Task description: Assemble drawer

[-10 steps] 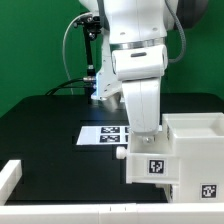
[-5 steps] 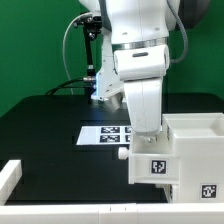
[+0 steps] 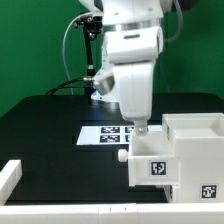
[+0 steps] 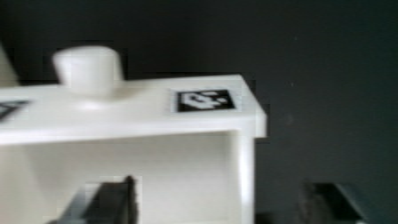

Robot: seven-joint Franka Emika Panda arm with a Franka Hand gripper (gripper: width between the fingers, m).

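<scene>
In the exterior view, the arm is hanging over the middle of the black surface (image 3: 45,125), with the hand (image 3: 142,128) pointing down just above the back edge of a small white tray (image 3: 152,160). The tray is showing a square tag on its front face and a short round knob (image 3: 121,155) on the side toward the exterior view's left. It is sitting against the large white casing (image 3: 198,150), which is standing at the exterior view's right. Behind the tray, the marker board (image 3: 103,133) is lying flat. A white rail (image 3: 9,174) is showing at the near corner on the exterior view's left.

In the wrist view, the dark fingers (image 4: 107,203) are standing spread wide, one on each side of the tray wall (image 4: 134,170), pinching nothing. The knob (image 4: 89,72) is rising beside a tag (image 4: 206,100).
</scene>
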